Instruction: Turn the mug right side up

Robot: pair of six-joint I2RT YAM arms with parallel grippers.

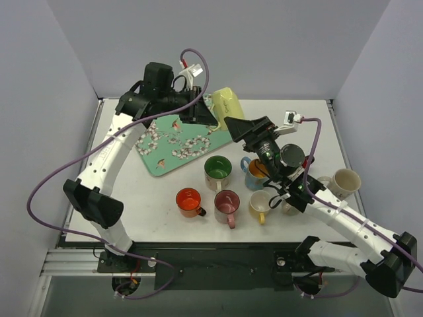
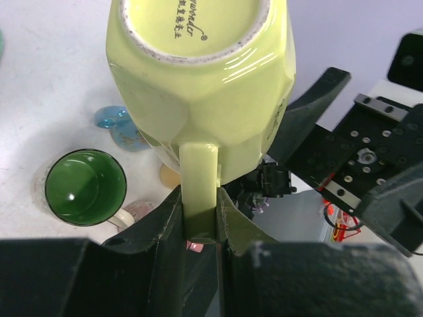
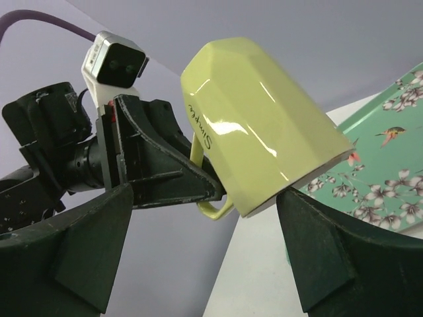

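Small mugs (image 1: 227, 205) stand upright on the surface (image 1: 145, 205). Past them the right gripper (image 1: 244, 125) is wide open, holding nothing, right by the yellow mug (image 1: 227, 104). The left gripper (image 1: 201, 113) pinches its handle (image 2: 198, 165), holding it tipped in the air near the tray (image 1: 165, 148).

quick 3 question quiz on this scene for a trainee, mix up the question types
1. True or false: the left gripper holds the yellow mug by its handle.
2. Pick one. The right gripper is: A) shut on the mug's rim; B) open, with a finger on each side of the mug; C) shut on a spoon.
3. Short answer: is the mug with the green inside upright or upside down?

Key: 1 true; 2 B; 3 upright.
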